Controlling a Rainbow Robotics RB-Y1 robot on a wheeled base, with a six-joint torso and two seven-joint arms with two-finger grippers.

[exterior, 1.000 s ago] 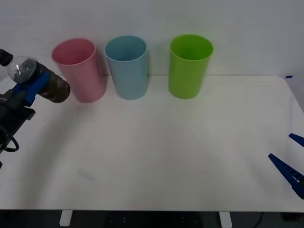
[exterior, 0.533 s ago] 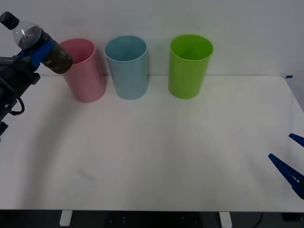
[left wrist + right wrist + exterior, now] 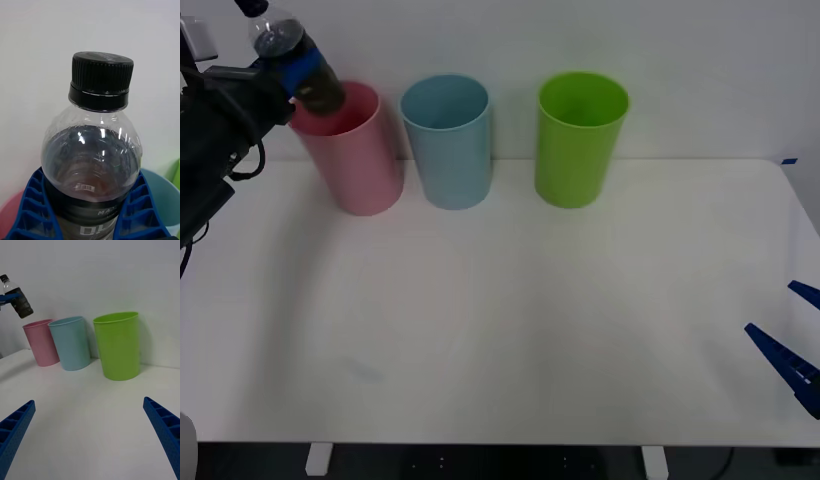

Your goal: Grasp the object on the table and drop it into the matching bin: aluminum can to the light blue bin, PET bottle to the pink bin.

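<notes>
left gripper (image 3: 298, 68) is clamped around the body of the pet bottle (image 3: 292, 60), cap tilted up and away, base hanging over the near rim of the pink bin (image 3: 355, 150) so a release should drop it inside. right gripper (image 3: 90, 435) waits spread and unloaded, well above the table (image 3: 530, 320).

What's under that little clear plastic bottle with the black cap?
The tall pink plastic tub's open mouth sits below the bottle, held tilted by the left gripper. The tub's inside is hidden.
</notes>
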